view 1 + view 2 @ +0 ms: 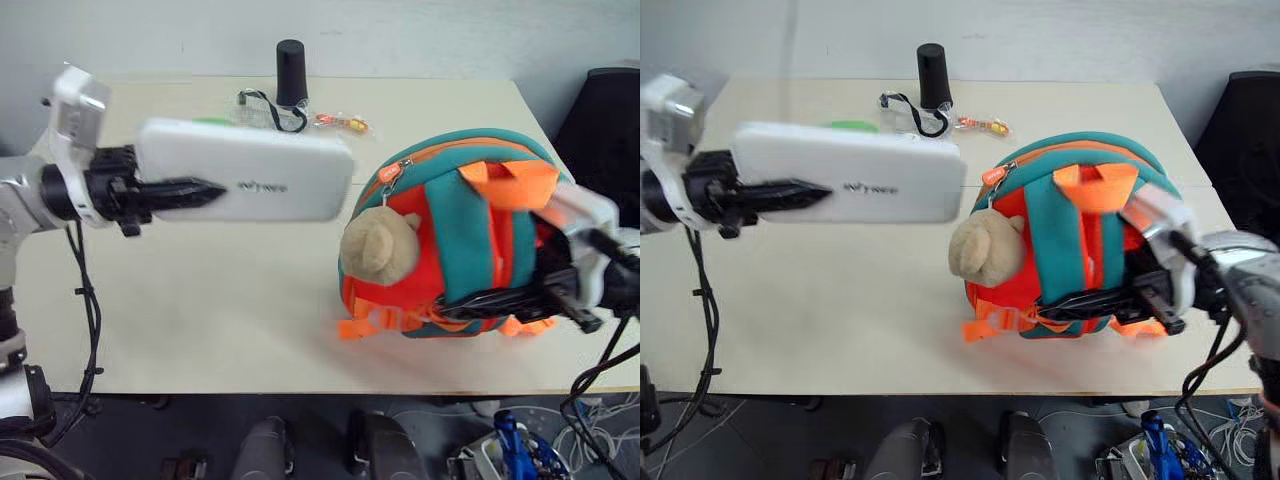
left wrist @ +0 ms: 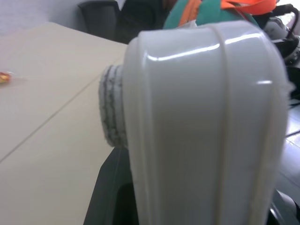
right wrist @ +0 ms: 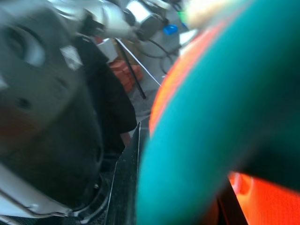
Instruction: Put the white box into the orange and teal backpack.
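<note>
The white box (image 1: 250, 170) hangs level in the air over the left half of the table, small dark lettering on its face. My left gripper (image 1: 200, 190) is shut on its left end; close up, the box (image 2: 201, 117) sits between the fingers. To the right, the orange and teal backpack (image 1: 450, 230) stands on the table with its tan bear head (image 1: 380, 245) facing left and the zipper along its top. My right gripper (image 1: 470, 305) is shut on the pack's lower teal strap (image 3: 211, 117), reaching in from the right.
At the table's far edge stand a black cylinder (image 1: 291, 72), a clear packet with a black cord (image 1: 265, 108) and a small orange wrapper (image 1: 345, 123). A black chair (image 1: 605, 130) is beyond the right edge. Cables lie on the floor below the table's near edge (image 1: 300, 388).
</note>
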### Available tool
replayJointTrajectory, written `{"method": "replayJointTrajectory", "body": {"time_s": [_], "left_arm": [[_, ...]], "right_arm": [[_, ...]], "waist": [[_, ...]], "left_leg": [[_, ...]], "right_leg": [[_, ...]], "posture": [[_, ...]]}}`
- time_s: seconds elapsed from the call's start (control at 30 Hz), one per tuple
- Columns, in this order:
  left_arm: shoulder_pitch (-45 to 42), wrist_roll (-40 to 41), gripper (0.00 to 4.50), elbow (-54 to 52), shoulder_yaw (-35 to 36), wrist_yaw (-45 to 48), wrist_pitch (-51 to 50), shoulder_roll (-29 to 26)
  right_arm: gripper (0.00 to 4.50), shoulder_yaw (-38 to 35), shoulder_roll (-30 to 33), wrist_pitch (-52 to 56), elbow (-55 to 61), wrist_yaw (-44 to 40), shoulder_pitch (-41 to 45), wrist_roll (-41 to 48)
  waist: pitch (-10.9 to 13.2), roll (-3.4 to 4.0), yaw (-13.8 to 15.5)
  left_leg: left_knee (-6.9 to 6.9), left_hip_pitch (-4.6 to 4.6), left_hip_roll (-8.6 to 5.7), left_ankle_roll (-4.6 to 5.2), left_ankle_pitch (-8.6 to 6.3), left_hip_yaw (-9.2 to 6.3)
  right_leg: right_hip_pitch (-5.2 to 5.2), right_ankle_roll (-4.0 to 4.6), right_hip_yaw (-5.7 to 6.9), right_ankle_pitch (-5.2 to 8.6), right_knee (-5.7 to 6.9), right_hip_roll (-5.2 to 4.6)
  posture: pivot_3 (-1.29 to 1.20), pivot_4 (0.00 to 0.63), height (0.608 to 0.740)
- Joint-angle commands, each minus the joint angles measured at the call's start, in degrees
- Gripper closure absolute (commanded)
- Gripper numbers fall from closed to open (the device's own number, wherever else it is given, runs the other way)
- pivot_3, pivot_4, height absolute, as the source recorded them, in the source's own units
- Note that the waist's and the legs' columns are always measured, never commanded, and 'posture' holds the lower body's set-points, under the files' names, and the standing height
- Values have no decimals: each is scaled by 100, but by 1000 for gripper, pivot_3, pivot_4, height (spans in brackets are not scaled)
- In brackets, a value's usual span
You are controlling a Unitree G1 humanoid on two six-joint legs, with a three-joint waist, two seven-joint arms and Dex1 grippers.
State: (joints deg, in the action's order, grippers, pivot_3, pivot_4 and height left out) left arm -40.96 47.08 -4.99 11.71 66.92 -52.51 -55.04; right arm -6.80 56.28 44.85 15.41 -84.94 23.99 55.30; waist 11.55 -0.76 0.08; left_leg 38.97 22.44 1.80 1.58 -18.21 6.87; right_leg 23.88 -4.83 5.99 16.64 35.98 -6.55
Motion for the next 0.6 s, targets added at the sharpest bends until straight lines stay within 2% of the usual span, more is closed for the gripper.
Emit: {"method": "replayJointTrajectory", "body": {"time_s": [0.03, 0.3, 0.47, 0.6], "left_arm": [[34, -28, 3207, -342, 24, -19, 224, 8], [-89, -50, 3207, -271, -93, -162, 301, 274], [-96, 133, 3207, -563, -355, -30, 151, 533], [-167, -69, 3207, -710, -706, -109, 290, 836]], "right_arm": [[4490, -200, 49, -207, 223, -75, -151, -63], [4490, -512, 328, -170, 546, -253, -864, 10], [4490, -436, 174, -374, 568, -21, -954, -206], [4490, -355, 70, -463, 570, 104, -946, -284]], "waist": [[1, -1, -1], [1, -2, 1], [1, -2, 26], [0, -2, 70]], "left_leg": [[1, 1, 3, 0, 0, 0], [9, -7, 0, 3, 3, -1], [9, -8, -2, 4, 4, -2], [10, -9, -3, 4, 4, -4]], "right_leg": [[0, 0, 1, 0, -1, 3], [-4, 0, -1, 0, -5, 1], [-7, 0, 0, 0, -7, 0], [-10, 0, 0, 0, -7, 0]], "posture": [[0, 150, 740], [0, 150, 740], [0, 150, 740], [0, 150, 740]]}}
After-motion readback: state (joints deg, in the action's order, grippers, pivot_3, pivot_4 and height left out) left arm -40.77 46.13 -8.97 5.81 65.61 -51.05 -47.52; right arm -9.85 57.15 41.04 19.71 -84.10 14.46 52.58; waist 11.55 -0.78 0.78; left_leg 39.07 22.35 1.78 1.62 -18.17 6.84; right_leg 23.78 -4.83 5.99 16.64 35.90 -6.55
